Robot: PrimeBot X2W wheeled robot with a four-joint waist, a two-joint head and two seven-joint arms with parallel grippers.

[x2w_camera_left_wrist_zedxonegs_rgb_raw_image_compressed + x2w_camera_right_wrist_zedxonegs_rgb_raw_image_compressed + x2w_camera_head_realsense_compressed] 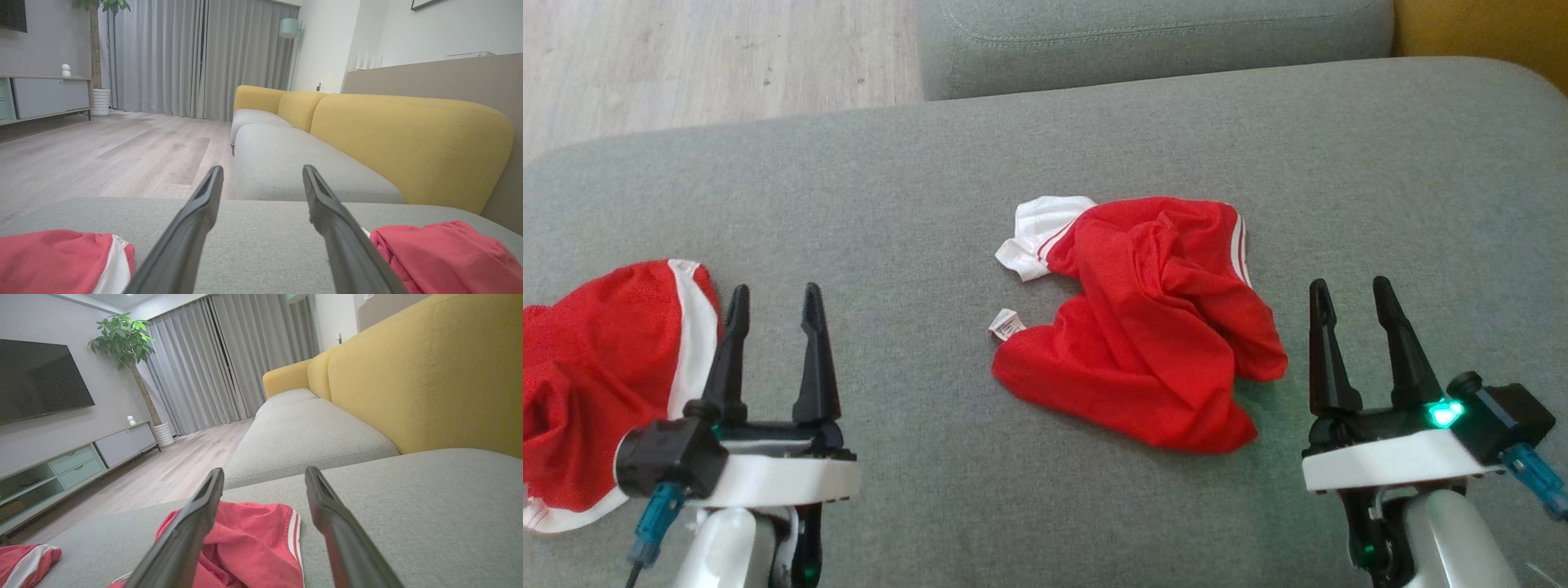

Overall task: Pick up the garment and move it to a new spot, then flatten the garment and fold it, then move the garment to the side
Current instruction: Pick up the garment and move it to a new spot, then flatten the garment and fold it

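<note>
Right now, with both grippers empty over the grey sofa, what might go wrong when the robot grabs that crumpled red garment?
1. The crumpled red garment is bunched in folds, so the open right gripper may pinch only one layer and lift it lopsided.
2. A second red garment lies right beside the open left gripper; it could be snagged or taken by mistake.

Our left gripper (775, 291) sits at the lower left of the head view, its two dark fingers (814, 359) spread wide and pointing forward. Our right gripper (1349, 282) mirrors it at the lower right, fingers equally parted. Our left wrist (784, 478) and right wrist (1388, 464) are white and held level; a green light (1444, 414) glows on the right one.
</note>
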